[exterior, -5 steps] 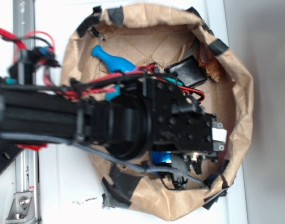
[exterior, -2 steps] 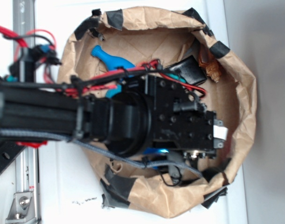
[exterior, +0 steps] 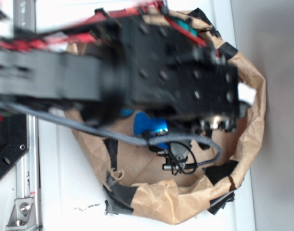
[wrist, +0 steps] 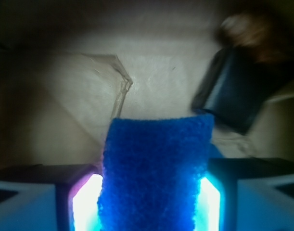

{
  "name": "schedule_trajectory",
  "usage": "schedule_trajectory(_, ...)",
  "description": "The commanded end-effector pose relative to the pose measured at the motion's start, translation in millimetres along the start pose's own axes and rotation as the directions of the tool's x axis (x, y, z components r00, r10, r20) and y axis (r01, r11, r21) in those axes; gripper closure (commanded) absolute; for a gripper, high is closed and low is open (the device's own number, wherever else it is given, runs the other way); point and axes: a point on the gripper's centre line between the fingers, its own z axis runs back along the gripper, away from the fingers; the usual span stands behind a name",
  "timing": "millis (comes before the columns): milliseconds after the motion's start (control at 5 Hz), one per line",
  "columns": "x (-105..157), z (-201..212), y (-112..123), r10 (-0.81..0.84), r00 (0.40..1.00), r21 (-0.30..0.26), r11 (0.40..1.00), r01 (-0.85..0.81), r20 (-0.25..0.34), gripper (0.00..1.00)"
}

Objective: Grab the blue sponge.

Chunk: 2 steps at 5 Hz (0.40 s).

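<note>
lifted higher than a second ago with jaws clamped on the blue sponge (wrist: 154, 168), seemingly off-centre, risking slippage from the gripper (wrist: 151, 192).

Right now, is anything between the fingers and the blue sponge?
No. In the wrist view the blue sponge fills the gap, with a finger pressed against each side and nothing between. The exterior view shows it tucked under the gripper.

bare paper floor (wrist: 151, 82) ahead; a black box (wrist: 238, 91) blocks the right.
</note>
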Motion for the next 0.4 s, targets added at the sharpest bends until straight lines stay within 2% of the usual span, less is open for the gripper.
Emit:
schedule_trajectory(0, -19.9, 73.3, 4.0, 0.049, 0.982, 0.066, 0.996, -0.062, 0.182, 1.0)
schedule_trajectory(200, -19.8, 69.6, 5.5, 0.08, 0.978, 0.083, 0.992, -0.097, 0.193, 1.0)
